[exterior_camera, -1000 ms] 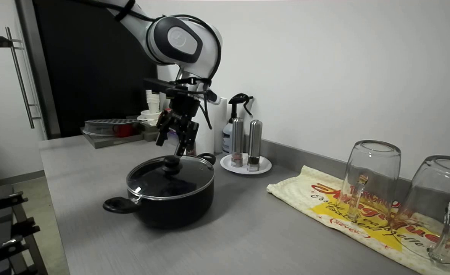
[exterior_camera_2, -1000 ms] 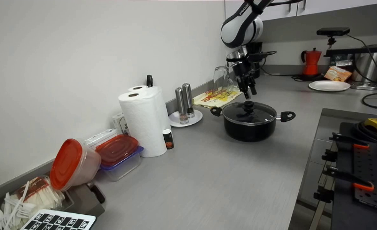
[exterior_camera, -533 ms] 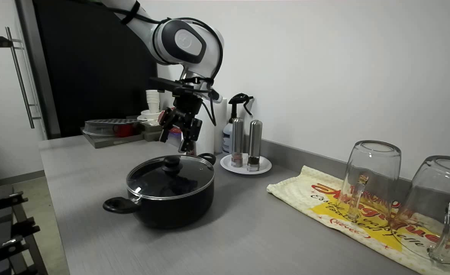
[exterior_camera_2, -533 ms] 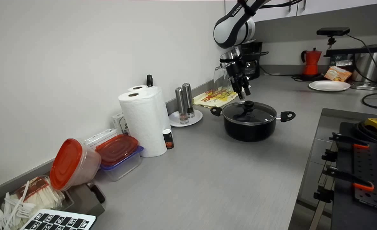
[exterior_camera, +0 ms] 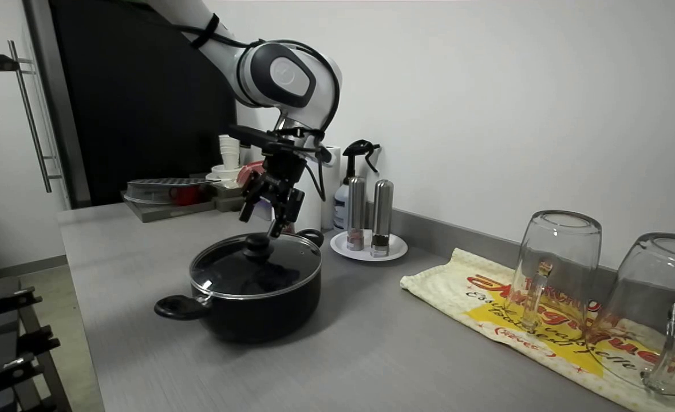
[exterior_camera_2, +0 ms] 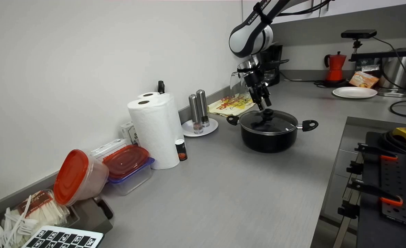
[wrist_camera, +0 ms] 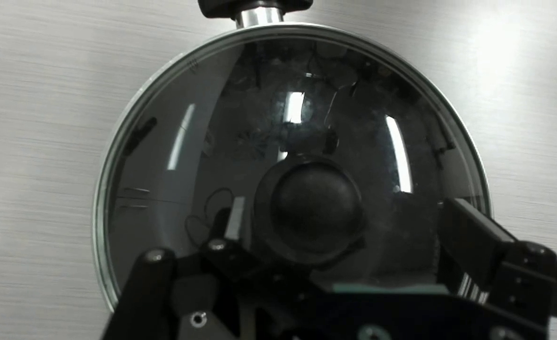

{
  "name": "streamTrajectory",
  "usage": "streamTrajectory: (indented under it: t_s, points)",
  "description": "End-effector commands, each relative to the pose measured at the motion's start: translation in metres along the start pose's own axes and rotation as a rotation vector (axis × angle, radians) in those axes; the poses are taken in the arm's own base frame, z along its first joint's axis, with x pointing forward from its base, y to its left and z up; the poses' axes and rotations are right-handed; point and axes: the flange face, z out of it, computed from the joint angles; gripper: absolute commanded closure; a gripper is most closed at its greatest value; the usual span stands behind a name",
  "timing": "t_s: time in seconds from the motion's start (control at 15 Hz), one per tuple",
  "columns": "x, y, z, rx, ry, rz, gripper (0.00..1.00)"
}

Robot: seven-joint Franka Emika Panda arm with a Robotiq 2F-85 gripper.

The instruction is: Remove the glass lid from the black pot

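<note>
I think this is the reaching part: my gripper [wrist_camera: 347, 209] hangs over the glass lid [exterior_camera: 285, 269], its two fingers [wrist_camera: 465, 236] spread wide and holding nothing, and the lid sits on the black pot [exterior_camera: 263, 317] on the surface [exterior_camera: 371, 355]. Next I should scoot so the black knob [wrist_camera: 316, 208], which looks closer to one finger, is in the middle, then go down, squeeze and lift straight up. I see nothing blocking the knob, but two shiny grinders [exterior_camera: 382, 214] on a small white plate [exterior_camera: 397, 249] stand near one pot handle [exterior_camera: 312, 237], so swinging the lid that way could tip them.
</note>
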Motion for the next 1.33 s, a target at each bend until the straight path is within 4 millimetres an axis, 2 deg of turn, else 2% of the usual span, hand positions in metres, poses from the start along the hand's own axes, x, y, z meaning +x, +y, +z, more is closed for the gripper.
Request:
streamTrajectory:
  t_s: [0.0,0.67,0.8,1.2,1.27]
  points:
    - [0.004,-0.001,-0.003,0.008,-0.024,-0.008,0.00]
    - [0.011,0.001,0.014,0.028,-0.072,-0.007,0.00]
    - [0.012,0.002,0.017,0.016,-0.078,-0.009,0.26]
    - [0.013,0.004,0.015,0.007,-0.081,-0.006,0.72]
    - [0.013,0.004,0.015,0.007,-0.082,-0.006,0.75]
